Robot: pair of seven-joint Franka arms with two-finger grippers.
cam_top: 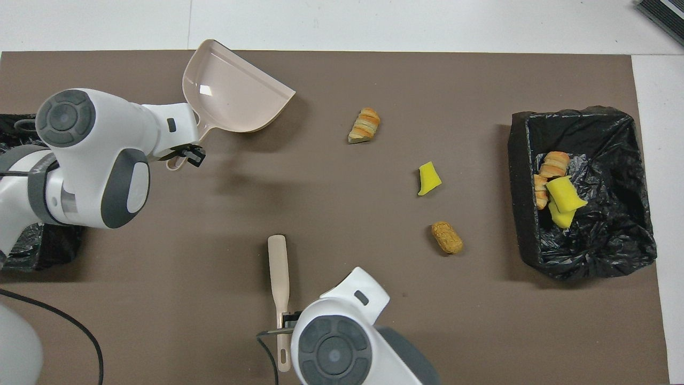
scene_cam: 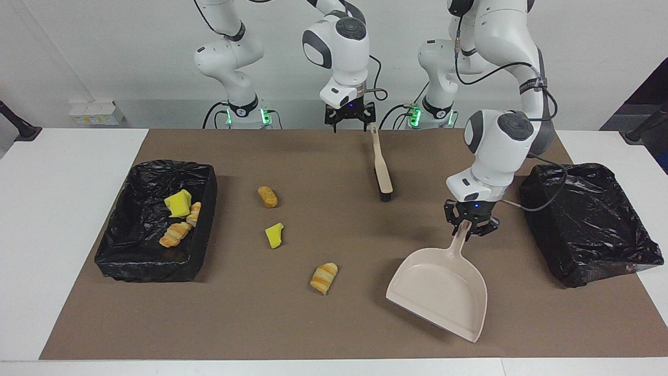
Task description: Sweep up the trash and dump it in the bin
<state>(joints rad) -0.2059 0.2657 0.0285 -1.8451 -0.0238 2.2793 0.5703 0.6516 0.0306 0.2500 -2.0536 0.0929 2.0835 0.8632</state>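
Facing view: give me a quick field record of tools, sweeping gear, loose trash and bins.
left tool: at the dustpan handle, fingers around it
right tool: above the brush handle end, fingers open
brush: lying flat on the mat, bristles away from the robots
loose trash: brown nugget, yellow sponge chunk, striped croissant piece
bin at right arm's end: holds a yellow sponge and croissant-like pieces
bin at left arm's end: no trash visible inside
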